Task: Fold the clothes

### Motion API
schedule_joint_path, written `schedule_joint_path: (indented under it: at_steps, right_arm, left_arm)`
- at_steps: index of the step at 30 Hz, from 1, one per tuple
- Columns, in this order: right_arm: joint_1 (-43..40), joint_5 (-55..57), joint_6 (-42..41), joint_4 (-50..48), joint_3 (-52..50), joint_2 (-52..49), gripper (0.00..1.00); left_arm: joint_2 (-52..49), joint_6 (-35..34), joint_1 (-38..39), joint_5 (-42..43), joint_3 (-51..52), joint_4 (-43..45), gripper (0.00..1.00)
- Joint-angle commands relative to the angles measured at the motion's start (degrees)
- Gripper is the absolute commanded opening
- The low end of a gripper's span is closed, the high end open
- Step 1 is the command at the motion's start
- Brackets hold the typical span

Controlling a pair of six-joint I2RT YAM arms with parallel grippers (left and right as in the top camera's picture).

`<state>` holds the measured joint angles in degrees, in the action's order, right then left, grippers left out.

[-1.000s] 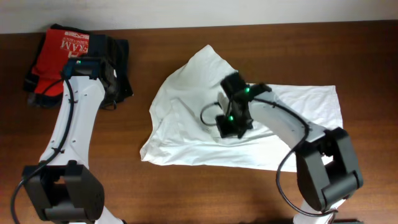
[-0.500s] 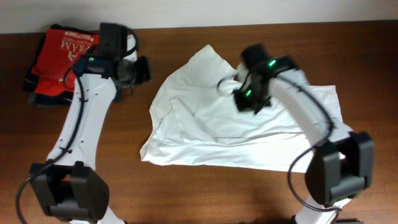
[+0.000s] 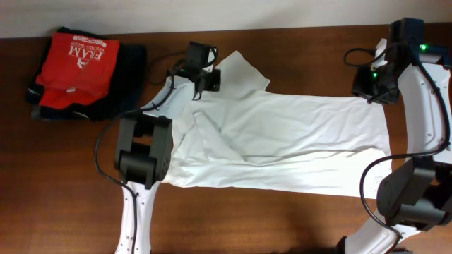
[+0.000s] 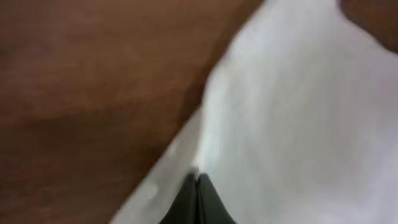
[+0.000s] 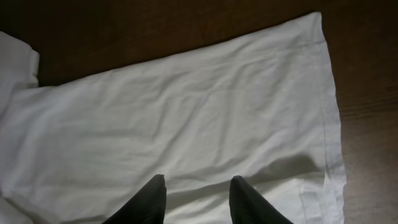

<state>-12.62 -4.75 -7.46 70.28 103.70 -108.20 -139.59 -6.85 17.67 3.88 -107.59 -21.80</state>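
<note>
- The large white thin-fabric T-shirt (image 3: 282,141) lay spread across the middle of the dark brown wooden table (image 3: 70,204). Its hem pointed at the right edge and its rumpled shoulder end sat toward the far edge, left of centre.
- The left gripper (image 4: 198,186) sat at that far shoulder end with its jaws closed tip to tip. The wrist view was blurred, so I could not tell whether any fabric was pinched between them.
- The right gripper (image 5: 199,179) hung over the hem end near the far right corner. Its jaws were partly open, with nothing in them and only flat cloth beneath.
- Risk: I judged that if the left jaws held just one layer, a pull would peel it away and deepen the diagonal creases on the left half.
- Risk: the left arm lay over the shirt's left side, so a low sweep could drag the thin cloth into a bunch.
- Risk: closing the right jaws away from the hem corner could lift a tent of fabric instead of a clean edge.
- Risk: the red shirt with white lettering (image 3: 83,60) sat on a dark folded stack (image 3: 131,74) in the far left corner, near enough for a wide left swing to knock it.
- Open room: there was bare wood along the near edge and between the stack and the T-shirt. The strip along the far edge was thin.
</note>
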Motion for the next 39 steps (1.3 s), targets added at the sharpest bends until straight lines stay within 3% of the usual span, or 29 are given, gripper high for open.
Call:
schedule_joint_path:
  at_steps: [1, 3, 7, 10, 13, 15, 17, 22, 26, 32, 35, 36, 37, 39]
  right_arm:
    - [-0.2, 1.2, 0.4, 0.7, 0.3, -0.9, 0.38]
    - [-0.2, 1.9, 0.4, 0.9, 0.3, -0.9, 0.38]
    - [-0.2, 3.8, 0.4, 0.9, 0.3, -0.9, 0.38]
    - [-0.2, 3.8, 0.4, 0.8, 0.3, -0.9, 0.38]
    - [-0.2, 4.2, 0.4, -0.1, 0.3, -0.9, 0.41]
    - [-0.2, 4.2, 0.4, -0.7, 0.3, -0.9, 0.46]
    - [-0.2, 4.2, 0.4, -1.1, 0.3, -0.9, 0.46]
    - [-0.2, 4.2, 0.4, -0.7, 0.3, -0.9, 0.46]
    - [-0.2, 4.2, 0.4, 0.2, 0.3, -0.9, 0.46]
    - [-0.2, 7.1, 0.4, -1.6, 0.3, -1.0, 0.47]
    - [-0.3, 8.3, 0.4, -8.8, -2.7, -1.1, 0.56]
    - [-0.3, 9.7, 0.4, -12.5, -3.8, -1.8, 0.62]
    - [-0.3, 10.2, 1.6, -15.8, -4.7, -2.9, 0.75]
    - [-1.3, 12.5, 4.1, -19.3, -5.0, -6.3, 0.79]
  left_arm:
    - [-4.3, 0.9, -1.4, -3.2, 0.1, -4.7, 0.01]
    - [-4.3, 0.9, -2.7, -7.4, 0.1, -10.0, 0.0]
    - [-4.3, 0.0, -6.4, -7.8, 0.1, -19.5, 0.01]
    - [-3.4, 0.2, -7.1, -6.7, -1.1, -20.2, 0.0]
    - [-0.3, 0.9, -6.6, -2.4, -11.6, -20.3, 0.02]
    - [0.5, 1.5, -5.7, 2.7, -22.6, -20.5, 0.2]
    - [0.5, 3.8, -5.0, 4.0, -26.0, -17.3, 0.34]
    - [-7.6, 12.9, -3.4, 3.4, -25.6, -9.5, 0.39]
    - [-15.1, 13.0, -3.5, 2.6, -25.6, -6.0, 0.48]
    - [-18.3, 13.0, -3.5, 2.3, -25.6, -4.4, 0.47]
    - [-18.3, 13.0, -3.6, 2.3, -25.6, -5.0, 0.37]
    - [-18.3, 13.0, -3.6, 2.3, -25.6, -5.5, 0.35]
    - [-18.3, 13.0, -3.6, 2.4, -25.6, -5.5, 0.31]
    - [-18.2, 13.0, -3.6, 2.3, -25.6, -5.9, 0.31]
